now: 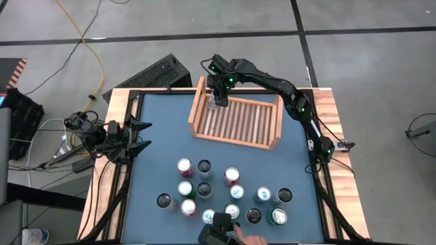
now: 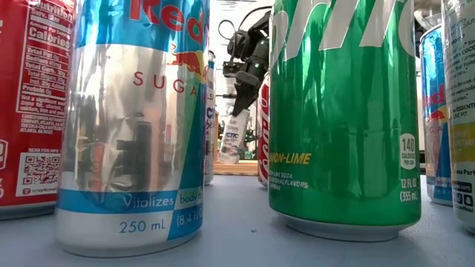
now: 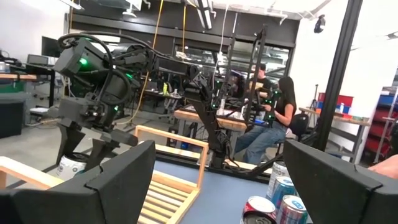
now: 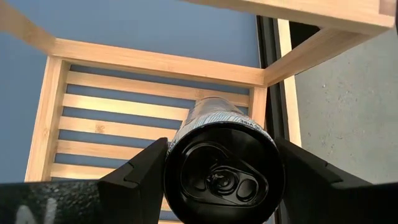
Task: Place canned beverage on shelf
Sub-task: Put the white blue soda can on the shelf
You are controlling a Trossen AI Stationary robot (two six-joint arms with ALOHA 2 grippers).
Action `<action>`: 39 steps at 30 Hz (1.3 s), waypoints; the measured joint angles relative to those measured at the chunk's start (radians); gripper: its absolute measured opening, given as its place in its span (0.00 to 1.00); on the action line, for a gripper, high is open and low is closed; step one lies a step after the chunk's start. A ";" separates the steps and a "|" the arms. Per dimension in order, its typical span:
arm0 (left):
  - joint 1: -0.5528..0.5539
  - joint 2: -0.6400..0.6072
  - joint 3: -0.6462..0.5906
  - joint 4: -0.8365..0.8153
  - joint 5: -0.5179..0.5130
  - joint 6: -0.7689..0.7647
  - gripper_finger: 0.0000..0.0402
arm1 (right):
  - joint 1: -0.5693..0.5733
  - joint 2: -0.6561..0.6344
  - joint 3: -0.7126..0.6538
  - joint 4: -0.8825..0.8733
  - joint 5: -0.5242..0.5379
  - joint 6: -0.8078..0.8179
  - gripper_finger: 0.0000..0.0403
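Black-topped patterned can over slatted shelf

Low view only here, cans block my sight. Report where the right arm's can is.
Observer: The right gripper has the can at the shelf's far left corner.
Operator: Confirm the jaws are on it.
Observer: Yes, the right wrist view shows both jaws against the can's sides.
Operator: Give the left arm's position.
Observer: The left gripper waits, jaws open, at the table's left edge.

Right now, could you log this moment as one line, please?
right gripper holds can over shelf corner | left gripper open, idle at table's left
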 joint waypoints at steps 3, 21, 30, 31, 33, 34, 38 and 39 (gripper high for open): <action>0.000 0.000 0.000 -0.003 0.000 0.000 0.85 | 0.000 0.000 0.000 0.003 0.000 0.000 0.62; 0.000 0.000 0.000 -0.003 0.000 0.000 0.85 | 0.000 -0.001 0.000 0.021 0.000 0.011 0.76; 0.000 0.000 0.000 -0.029 0.001 -0.005 0.85 | -0.004 -0.001 0.000 0.032 0.067 0.038 0.76; 0.000 0.000 0.000 -0.034 0.001 -0.009 0.85 | -0.006 -0.001 0.000 0.032 0.067 0.039 0.76; 0.000 0.000 0.000 -0.042 0.000 -0.023 0.85 | -0.007 -0.001 0.000 0.042 0.068 0.047 0.76; 0.000 0.000 0.000 -0.045 0.000 -0.026 0.85 | -0.008 -0.001 0.000 0.049 0.069 0.053 0.76; 0.000 0.000 0.000 -0.046 -0.002 -0.040 0.85 | -0.007 -0.001 0.000 0.049 0.089 0.082 0.76; 0.000 0.000 0.000 -0.047 -0.002 -0.040 0.85 | -0.006 -0.001 0.000 0.049 0.100 0.090 0.76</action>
